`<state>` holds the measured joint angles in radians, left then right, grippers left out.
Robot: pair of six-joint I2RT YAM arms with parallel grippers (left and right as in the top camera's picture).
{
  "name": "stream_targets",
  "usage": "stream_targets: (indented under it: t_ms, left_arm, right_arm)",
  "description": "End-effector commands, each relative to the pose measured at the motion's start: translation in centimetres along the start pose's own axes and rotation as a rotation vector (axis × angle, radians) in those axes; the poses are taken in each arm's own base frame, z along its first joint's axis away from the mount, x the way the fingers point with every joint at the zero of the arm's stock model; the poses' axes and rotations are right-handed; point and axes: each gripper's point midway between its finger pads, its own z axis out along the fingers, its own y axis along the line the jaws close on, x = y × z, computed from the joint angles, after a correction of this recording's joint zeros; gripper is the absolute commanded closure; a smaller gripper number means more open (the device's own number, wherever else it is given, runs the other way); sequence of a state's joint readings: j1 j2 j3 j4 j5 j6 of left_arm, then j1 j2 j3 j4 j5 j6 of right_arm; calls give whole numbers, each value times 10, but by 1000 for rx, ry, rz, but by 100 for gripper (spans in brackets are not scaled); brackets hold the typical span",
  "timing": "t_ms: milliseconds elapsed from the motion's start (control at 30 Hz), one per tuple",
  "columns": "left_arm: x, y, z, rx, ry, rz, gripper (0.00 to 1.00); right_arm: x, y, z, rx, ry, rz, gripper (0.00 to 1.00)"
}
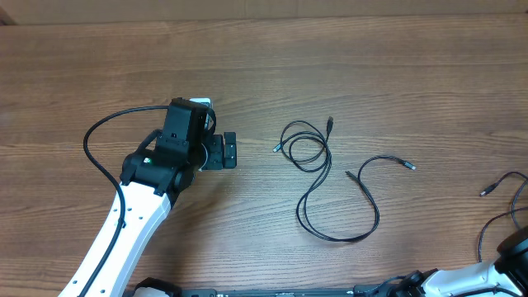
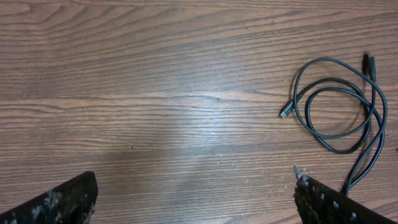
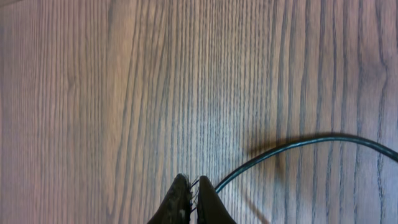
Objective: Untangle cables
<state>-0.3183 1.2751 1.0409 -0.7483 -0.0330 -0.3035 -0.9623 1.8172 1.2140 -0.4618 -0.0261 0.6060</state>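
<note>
Three cables (image 1: 307, 153), as far as I can count their ends, lie on the wooden table (image 1: 264, 58). Two of them cross each other in the middle. One part is a small coil (image 2: 329, 60), and joined to it is a long loop (image 1: 334, 238) that runs toward the robot's side and back. The third cable (image 1: 513, 176) is well apart, near the right side of the overhead view.

I judge that all are thin, light and very soft. They will slide easily on the smooth wood and follow any pull, so a pull on one strand can drag the whole coil. A plug (image 2: 286, 112) is the best place to take hold, because it is stiffer and shows where a cord begins. At the crossing the strands lie too close together to pinch only one.

The left gripper (image 1: 229, 151) stands wide open and holds nothing, just left of the coil. The right gripper (image 3: 194, 198) is closed, and the third cable comes out right at its tips, so it seems to pinch that cord.

Room is good, with bare wood to the left of the coil and beyond it. To the right, only the third cable is in the way. No table edge shows near the coil.
</note>
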Motion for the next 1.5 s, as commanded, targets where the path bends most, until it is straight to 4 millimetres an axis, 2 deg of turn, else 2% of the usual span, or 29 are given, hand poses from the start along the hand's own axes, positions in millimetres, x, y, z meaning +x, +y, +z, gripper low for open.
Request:
stream_targets:
  t_ms: [0,100,167,333,467,667,900,1067,1300,1467]
  left_arm:
    - [-6,-2,-4,10,-15,15,0]
    - [-6,-2,-4,10,-15,15,0]
    - [-6,-2,-4,10,-15,15,0]
    - [-6,-2,-4,10,-15,15,0]
    - [-6,-2,-4,10,-15,15,0]
    - [-6,-2,-4,10,-15,15,0]
    - [-6,-2,-4,10,-15,15,0]
    - [-6,-2,-4,10,-15,15,0]
    - [-6,-2,-4,10,-15,15,0]
    - [-6,-2,-4,10,-15,15,0]
  right_arm:
    - [-7,2,-4,-1,-18,-2,81]
    - [-3,0,-4,5,-3,-1,50]
    - [0,-2,-4,12,12,-1,36]
    - [11,-5,-5,17,63,-6,16]
    - [27,6,-7,-55,145,-54,4]
    - [59,32,-18,-235,311,-110,0]
    - [88,23,-27,-217,449,-74,0]
    - [103,37,-40,-321,539,-85,0]
    - [102,52,-60,-407,544,-96,0]
    - [91,65,-87,-461,482,-129,0]
